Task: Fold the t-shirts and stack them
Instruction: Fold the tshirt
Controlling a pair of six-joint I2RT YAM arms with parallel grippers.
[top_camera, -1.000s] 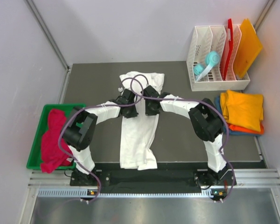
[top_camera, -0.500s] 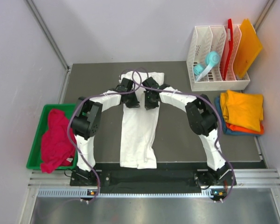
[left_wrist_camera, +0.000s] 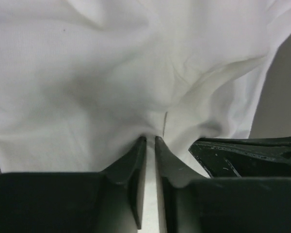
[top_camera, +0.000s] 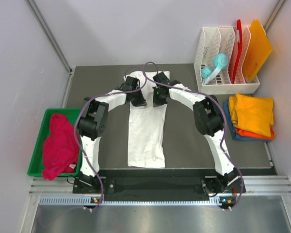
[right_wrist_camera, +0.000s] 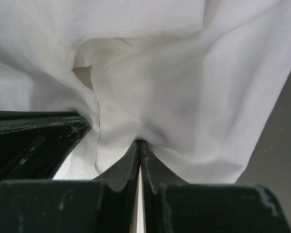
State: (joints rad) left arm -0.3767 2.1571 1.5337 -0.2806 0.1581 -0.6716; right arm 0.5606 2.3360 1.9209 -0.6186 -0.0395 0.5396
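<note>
A white t-shirt (top_camera: 146, 131) lay on the dark bench (top_camera: 194, 141) as a long, narrow strip folded lengthwise. Its near hem was straight and its far end was bunched into soft creases. The left hand (left_wrist_camera: 150, 139) pinched a fold of that far end between nearly touching fingers. Beside it, the right hand (right_wrist_camera: 139, 142) was clamped tight on another fold. A crimson-pink t-shirt (top_camera: 58, 145) sat crumpled in a green bin (top_camera: 39, 167) at left. A stack of folded t-shirts (top_camera: 252, 112), yellow-orange over orange and blue, sat at right.

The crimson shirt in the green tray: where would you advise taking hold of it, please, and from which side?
Probably from above, pinching a raised fold of the crimson shirt near its middle. It lies crumpled in the green tray, whose walls block a sideways approach; its near end appears to spill over the front rim.
</note>
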